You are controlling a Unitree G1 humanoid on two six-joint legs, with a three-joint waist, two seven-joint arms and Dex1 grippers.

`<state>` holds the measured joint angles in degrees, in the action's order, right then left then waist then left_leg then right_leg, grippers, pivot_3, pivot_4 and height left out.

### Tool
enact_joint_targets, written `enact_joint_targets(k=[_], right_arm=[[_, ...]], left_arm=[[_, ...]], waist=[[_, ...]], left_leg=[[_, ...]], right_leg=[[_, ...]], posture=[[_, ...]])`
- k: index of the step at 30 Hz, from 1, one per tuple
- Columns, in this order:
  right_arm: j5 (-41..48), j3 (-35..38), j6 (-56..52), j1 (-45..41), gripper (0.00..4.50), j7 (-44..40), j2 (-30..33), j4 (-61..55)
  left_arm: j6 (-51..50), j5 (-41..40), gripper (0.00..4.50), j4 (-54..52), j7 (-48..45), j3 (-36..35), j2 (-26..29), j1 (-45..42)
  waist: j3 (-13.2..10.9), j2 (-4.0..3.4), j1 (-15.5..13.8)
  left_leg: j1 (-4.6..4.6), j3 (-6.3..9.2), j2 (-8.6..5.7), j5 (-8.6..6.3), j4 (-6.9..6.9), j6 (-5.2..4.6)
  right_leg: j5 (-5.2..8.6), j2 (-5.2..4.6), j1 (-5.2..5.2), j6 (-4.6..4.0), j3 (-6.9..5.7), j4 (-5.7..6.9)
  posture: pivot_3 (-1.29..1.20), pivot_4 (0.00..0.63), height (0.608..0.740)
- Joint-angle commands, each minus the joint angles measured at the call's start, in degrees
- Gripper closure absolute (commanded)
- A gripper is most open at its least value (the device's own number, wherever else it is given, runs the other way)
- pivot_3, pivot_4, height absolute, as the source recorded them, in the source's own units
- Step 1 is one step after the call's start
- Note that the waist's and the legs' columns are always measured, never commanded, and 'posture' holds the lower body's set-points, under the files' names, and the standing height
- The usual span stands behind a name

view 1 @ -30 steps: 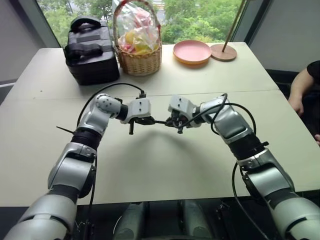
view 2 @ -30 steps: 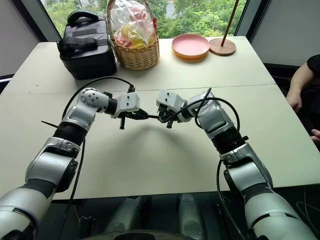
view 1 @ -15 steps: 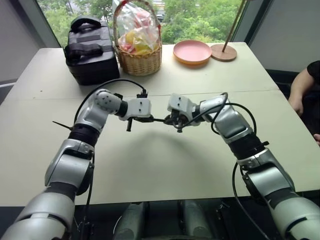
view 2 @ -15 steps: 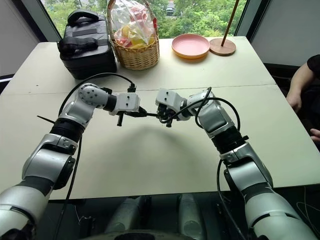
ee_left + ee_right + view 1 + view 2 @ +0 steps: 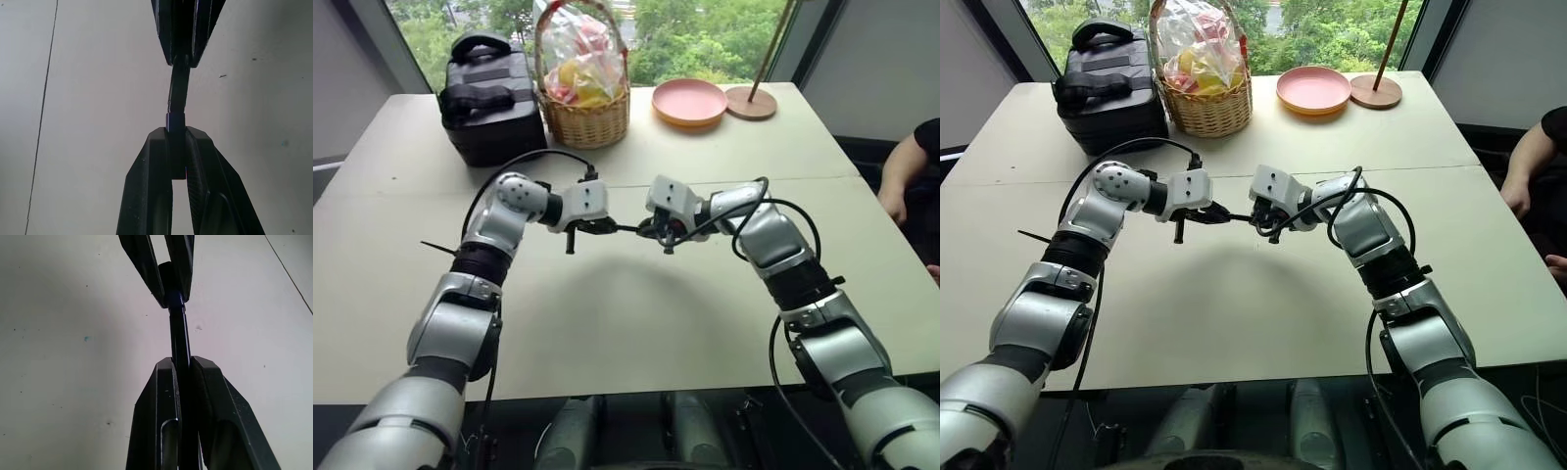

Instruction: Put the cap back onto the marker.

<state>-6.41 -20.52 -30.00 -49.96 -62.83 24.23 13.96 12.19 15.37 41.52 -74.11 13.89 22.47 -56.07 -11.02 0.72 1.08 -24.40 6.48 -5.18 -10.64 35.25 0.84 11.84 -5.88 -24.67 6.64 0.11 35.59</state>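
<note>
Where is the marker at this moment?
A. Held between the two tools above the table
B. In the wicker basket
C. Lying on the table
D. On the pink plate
A: the marker spans from the right tool to the left tool, both shut and raised above the table.

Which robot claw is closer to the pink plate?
Right. The right claw is in front of the plate, a little to its left. The left claw is farther left, nearer the basket. Both are above the table.
</note>
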Motion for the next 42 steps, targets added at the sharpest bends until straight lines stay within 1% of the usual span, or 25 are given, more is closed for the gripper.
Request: enact_joint_targets(k=[1, 5, 9, 11, 15, 20, 22, 26, 31, 33, 34, 36, 38, 39, 40, 42], right_arm=[[0.8, -1.0, 4.2, -5.0, 4.50, 0.2, -2.5, -4.2], [0.2, -1.5, 4.1, -5.7, 4.50, 0.7, -3.6, -3.0], [1.1, -0.9, 4.0, -6.5, 4.50, 1.5, -5.8, -3.0], [1.6, -0.4, 4.9, -6.6, 4.50, 1.8, -6.7, -3.4], [1.5, -0.9, 6.6, -6.3, 4.50, 1.4, -6.8, -5.0], [1.6, -1.1, 6.0, -5.7, 4.50, 1.1, -6.7, -6.6], [1.4, -1.1, 6.0, -5.5, 4.50, 1.0, -6.1, -6.1], [-0.3, -1.2, 7.4, -4.1, 4.50, 0.6, -2.9, -4.6], [-0.4, -0.1, 8.0, -2.9, 4.50, -0.1, 0.4, -3.8], [-1.0, 0.2, 8.4, -2.0, 4.50, -0.6, 2.9, -2.7], [-1.5, 0.2, 8.9, -1.4, 4.50, -1.1, 4.7, -1.8], [-2.8, 1.2, 10.8, -0.7, 4.50, -0.2, 8.2, 0.8], [-2.1, 3.5, 10.9, -1.2, 4.50, 1.6, 9.9, 2.9], [-1.4, 4.5, 10.6, -1.5, 4.50, 2.2, 10.4, 3.4], [-0.9, 5.2, 10.4, -1.6, 4.50, 2.4, 10.9, 3.7], [-0.4, 6.3, 10.4, -1.5, 4.50, 2.9, 11.6, 3.9]], left_arm=[[4.1, 0.5, 4.48, -3.3, -1.4, 6.4, -4.5, -1.3], [3.6, 1.0, 4.48, -4.8, -1.1, 7.4, -5.0, -1.3], [1.5, -1.6, 4.48, -7.0, -1.6, 6.6, -7.1, -0.1], [1.8, -2.2, 4.48, -7.5, -2.0, 6.5, -7.3, 0.3], [1.9, -2.4, 4.48, -7.6, -2.3, 6.3, -7.1, 0.7], [2.1, -2.1, 4.48, -6.8, -1.7, 5.9, -6.9, 0.1], [2.4, -1.6, 4.48, -6.0, -1.1, 5.7, -6.5, -0.4], [3.9, 0.7, 4.48, -2.9, 2.2, 4.9, -4.5, -2.3], [5.3, 1.4, 4.48, 0.5, 5.5, 3.9, -2.1, -3.9], [5.7, 2.5, 3.56, 1.8, 7.4, 3.9, -0.9, -4.7], [5.7, 3.0, 3.23, 2.2, 7.9, 4.0, -0.2, -5.0], [5.7, 2.6, 2.25, 2.8, 8.4, 3.6, 1.0, -5.5], [5.7, 2.1, 1.13, 3.3, 10.0, 3.0, 1.9, -6.0], [5.8, 1.9, 0.67, 3.4, 10.8, 2.8, 2.2, -6.1], [6.4, 2.1, 0.07, 3.6, 12.2, 2.9, 2.6, -6.2], [6.9, 1.6, 0.03, 3.8, 14.0, 2.6, 3.1, -6.2]], waist=[[0.0, 0.00, 0.0], [0.0, 0.00, 0.0], [0.0, 0.00, 0.1], [0.0, 0.00, 0.1], [0.0, 0.00, 0.1], [0.0, 0.00, 0.1], [0.0, 0.00, 0.1], [0.0, 0.00, 0.1], [0.0, 0.00, 0.0], [0.0, 0.00, -0.1], [0.0, 0.00, -0.1], [0.0, 0.00, -0.1], [0.0, 0.00, -0.1], [0.0, 0.00, -0.1], [0.0, 0.00, 0.0], [0.0, 0.00, 0.1]], left_leg=[[0.00, -0.02, 0.00, 0.00, 0.00, 0.00], [0.00, -0.03, 0.00, 0.00, 0.00, 0.00], [0.00, -0.02, 0.01, 0.00, 0.00, 0.00], [0.00, 0.02, 0.03, 0.00, 0.01, 0.00], [0.01, 0.03, 0.02, 0.01, 0.04, 0.01], [0.01, 0.03, 0.02, 0.01, 0.06, 0.02], [0.01, 0.04, 0.02, 0.01, 0.06, 0.02], [0.01, 0.04, 0.02, 0.02, 0.07, 0.03], [0.01, 0.02, 0.02, 0.02, 0.09, 0.03], [0.00, 0.02, 0.01, 0.02, 0.09, 0.03], [0.00, 0.02, 0.01, 0.02, 0.09, 0.03], [0.00, 0.00, 0.01, 0.02, 0.10, 0.03], [0.00, -0.05, 0.01, 0.02, 0.10, 0.03], [0.01, -0.06, 0.01, 0.02, 0.10, 0.03], [0.01, -0.05, 0.01, 0.02, 0.10, 0.03], [0.01, -0.04, 0.03, 0.02, 0.09, 0.03]], right_leg=[[0.00, 0.00, 0.00, 0.00, 0.00, 0.00], [0.00, 0.00, 0.00, 0.00, 0.00, 0.03], [0.00, 0.00, -0.03, 0.00, 0.00, 0.08], [0.00, 0.00, -0.06, 0.00, 0.01, 0.16], [0.00, 0.00, -0.08, 0.00, 0.02, 0.25], [0.00, 0.00, -0.09, 0.00, 0.02, 0.31], [0.01, 0.00, -0.10, -0.01, 0.02, 0.33], [0.01, 0.00, -0.12, -0.01, 0.02, 0.35], [0.01, 0.00, -0.11, -0.01, 0.02, 0.37], [0.01, 0.00, -0.12, -0.01, 0.02, 0.37], [0.01, 0.00, -0.11, 0.00, 0.02, 0.37], [0.01, 0.00, -0.11, 0.00, 0.02, 0.37], [0.01, -0.01, -0.10, 0.00, 0.03, 0.36], [0.01, -0.01, -0.10, 0.00, 0.03, 0.37], [0.01, -0.01, -0.11, 0.00, 0.03, 0.37], [0.01, -0.01, -0.13, 0.00, 0.03, 0.37]], posture=[[0.00, 0.150, 0.740], [0.00, 0.150, 0.740], [0.00, 0.150, 0.740], [0.00, 0.150, 0.740], [0.00, 0.150, 0.740], [0.00, 0.150, 0.740], [0.00, 0.150, 0.740], [0.00, 0.150, 0.740], [0.00, 0.150, 0.740], [0.00, 0.150, 0.740], [0.00, 0.150, 0.740], [0.00, 0.150, 0.740], [0.00, 0.150, 0.740], [0.00, 0.150, 0.740], [0.00, 0.150, 0.740], [0.00, 0.150, 0.740]])
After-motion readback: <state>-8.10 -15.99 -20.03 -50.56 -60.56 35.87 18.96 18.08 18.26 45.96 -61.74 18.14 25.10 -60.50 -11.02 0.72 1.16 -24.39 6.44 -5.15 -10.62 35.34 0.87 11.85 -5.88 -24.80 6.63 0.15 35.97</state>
